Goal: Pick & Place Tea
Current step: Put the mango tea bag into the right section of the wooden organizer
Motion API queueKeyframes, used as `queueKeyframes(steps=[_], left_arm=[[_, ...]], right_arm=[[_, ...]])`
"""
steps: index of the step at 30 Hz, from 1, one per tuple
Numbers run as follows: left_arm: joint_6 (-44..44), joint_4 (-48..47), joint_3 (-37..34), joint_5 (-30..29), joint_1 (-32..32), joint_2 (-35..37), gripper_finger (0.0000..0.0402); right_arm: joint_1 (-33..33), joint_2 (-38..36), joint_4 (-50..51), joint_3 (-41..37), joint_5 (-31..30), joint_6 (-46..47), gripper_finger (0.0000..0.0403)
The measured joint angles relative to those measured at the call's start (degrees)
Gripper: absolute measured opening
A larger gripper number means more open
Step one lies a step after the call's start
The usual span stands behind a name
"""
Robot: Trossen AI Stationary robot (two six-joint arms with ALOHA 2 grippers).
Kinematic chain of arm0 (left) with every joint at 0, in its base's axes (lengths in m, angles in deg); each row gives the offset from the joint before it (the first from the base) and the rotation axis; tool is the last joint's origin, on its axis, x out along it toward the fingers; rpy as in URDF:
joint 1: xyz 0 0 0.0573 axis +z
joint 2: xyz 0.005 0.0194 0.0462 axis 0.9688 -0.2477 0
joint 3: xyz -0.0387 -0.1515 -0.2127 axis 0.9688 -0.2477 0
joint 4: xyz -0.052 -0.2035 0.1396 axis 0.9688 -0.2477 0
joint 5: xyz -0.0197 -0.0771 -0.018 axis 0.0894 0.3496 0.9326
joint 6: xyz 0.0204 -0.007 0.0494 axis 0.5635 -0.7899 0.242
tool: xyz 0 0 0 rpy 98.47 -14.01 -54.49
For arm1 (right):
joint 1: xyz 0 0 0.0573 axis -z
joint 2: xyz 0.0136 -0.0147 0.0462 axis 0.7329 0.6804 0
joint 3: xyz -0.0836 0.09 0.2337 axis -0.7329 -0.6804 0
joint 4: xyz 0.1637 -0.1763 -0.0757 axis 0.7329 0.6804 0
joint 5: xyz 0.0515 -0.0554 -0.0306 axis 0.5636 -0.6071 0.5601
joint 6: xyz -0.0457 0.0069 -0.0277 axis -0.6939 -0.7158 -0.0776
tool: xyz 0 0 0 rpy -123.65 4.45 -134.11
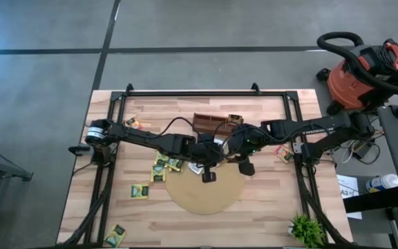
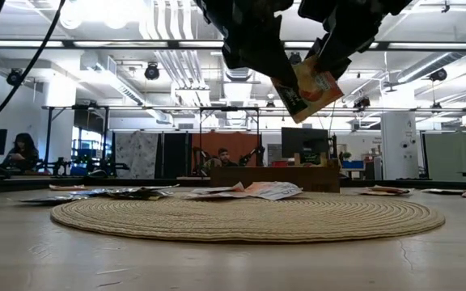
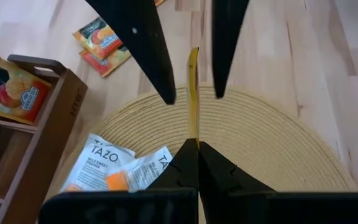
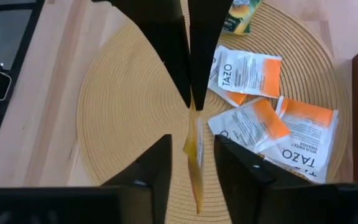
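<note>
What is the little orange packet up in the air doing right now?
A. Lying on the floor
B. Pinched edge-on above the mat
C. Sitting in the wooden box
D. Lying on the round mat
B: the left end effector pinches the packet edge-on above the mat.

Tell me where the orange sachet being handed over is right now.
The orange sachet hangs in the air above the round mat, pinched by the shut left end effector, with the right end effector's fingers standing either side of it.
</note>
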Motion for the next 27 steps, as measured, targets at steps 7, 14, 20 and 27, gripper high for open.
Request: queueKeyframes(steps=[7, 14, 20, 27], left_arm=[[-0.11, 0.37, -0.15, 0.02, 0.02, 0.01, 0.0000], [-3.64, 0.41, -0.15, -1.90, -0.29, 0.01, 0.0000], [-6.74, 0.60, -0.28, -4.49, -1.11, 0.61, 0.0000], [-8.71, -0.09, -0.33, -8.84, -2.91, 2.17, 0.0000]], right_arm=[[0.00, 0.00, -0.02, 0.00, 0.00, 0.15, 0.0027], [0.04, -0.07, 0.48, 0.00, -0.02, 1.22, 0.0011], [0.07, -0.13, 1.38, 0.07, 0.22, 1.25, 0.0010], [0.05, -1.72, 1.40, 0.12, -0.17, 2.62, 0.0009]])
